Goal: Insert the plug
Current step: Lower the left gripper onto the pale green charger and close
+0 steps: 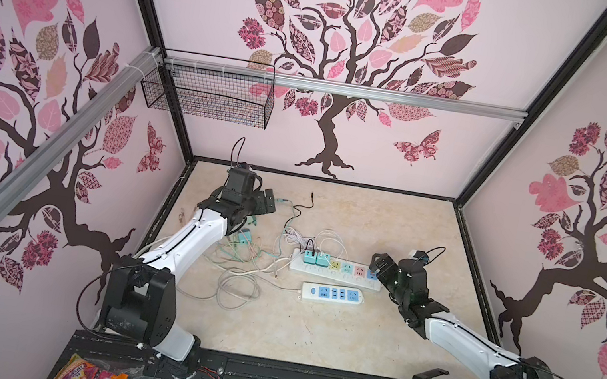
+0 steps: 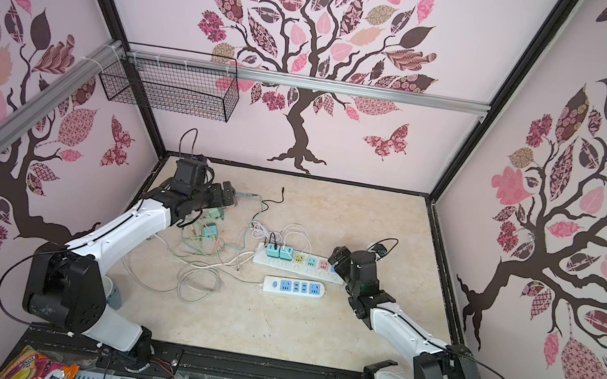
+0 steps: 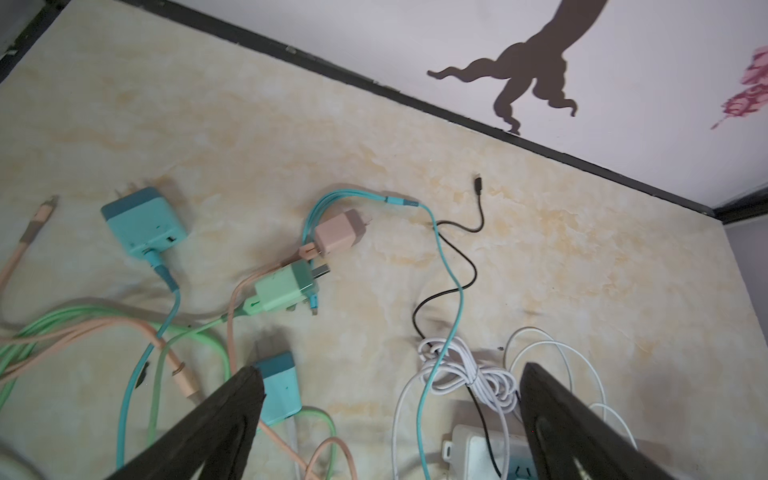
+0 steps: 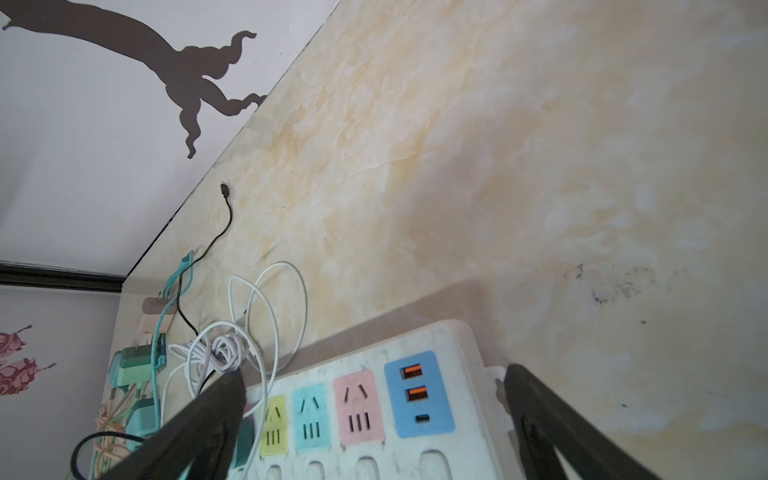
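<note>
Left gripper (image 3: 390,374): jaws spread, empty, above loose cables (image 3: 461,374); teal plug (image 3: 279,388) lies on the table (image 3: 249,124) near one finger (image 3: 224,415). Right gripper (image 4: 374,374): jaws spread, empty, over the multicoloured power strip (image 4: 449,338).

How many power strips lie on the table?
2. The long strip, with coloured sockets, lies in the middle; the short strip, with blue sockets, lies just in front of it. No others visible.

Probably a lab test booth: black-framed tree-decal walls (image 1: 383,158) enclosing a marble-look tabletop (image 1: 331,330).
</note>
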`<state>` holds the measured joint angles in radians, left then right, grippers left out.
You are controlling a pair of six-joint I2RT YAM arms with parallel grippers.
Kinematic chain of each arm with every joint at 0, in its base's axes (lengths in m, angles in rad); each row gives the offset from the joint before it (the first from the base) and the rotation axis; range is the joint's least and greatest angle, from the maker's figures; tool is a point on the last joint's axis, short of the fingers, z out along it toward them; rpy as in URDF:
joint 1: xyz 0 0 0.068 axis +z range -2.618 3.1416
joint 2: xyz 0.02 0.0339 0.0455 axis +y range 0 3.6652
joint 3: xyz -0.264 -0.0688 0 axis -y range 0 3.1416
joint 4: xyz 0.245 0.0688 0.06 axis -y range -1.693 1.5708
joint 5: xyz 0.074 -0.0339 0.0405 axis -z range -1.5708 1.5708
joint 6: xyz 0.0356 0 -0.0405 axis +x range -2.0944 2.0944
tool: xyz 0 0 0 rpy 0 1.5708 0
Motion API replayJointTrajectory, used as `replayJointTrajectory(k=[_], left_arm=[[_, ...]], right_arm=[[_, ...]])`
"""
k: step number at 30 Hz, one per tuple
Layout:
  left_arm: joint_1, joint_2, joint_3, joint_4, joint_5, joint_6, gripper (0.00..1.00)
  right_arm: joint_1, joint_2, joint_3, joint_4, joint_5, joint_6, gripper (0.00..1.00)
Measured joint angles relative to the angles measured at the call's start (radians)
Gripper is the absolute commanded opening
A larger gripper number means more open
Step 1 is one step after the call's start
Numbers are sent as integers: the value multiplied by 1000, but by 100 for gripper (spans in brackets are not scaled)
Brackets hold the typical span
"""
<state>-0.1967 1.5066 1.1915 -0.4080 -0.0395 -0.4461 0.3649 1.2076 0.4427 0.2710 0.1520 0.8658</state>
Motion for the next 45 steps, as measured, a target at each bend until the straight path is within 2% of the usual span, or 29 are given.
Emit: replayJointTrajectory(k=[4,11,21,28,37,45], left_arm=[[44,30,3,-87,-6,10,98],[41,180,114,-238,-9,90,98],[41,369,399,-507,-41,349,96],[50,494,542,-637,-24,533,84],[64,697,790,-733,-31,727,79],[70,754,850,-762,-6,822,72]], right_arm=[[0,0,-1,-19,5,3,100],[0,0,-1,-22,24,2,100],[0,-4,-18,-22,63,-17,100],[0,-4,-24,-21,68,-40,100],[0,-32,-25,-21,89,-80,100],[0,-43,-25,-21,97,-88,100]])
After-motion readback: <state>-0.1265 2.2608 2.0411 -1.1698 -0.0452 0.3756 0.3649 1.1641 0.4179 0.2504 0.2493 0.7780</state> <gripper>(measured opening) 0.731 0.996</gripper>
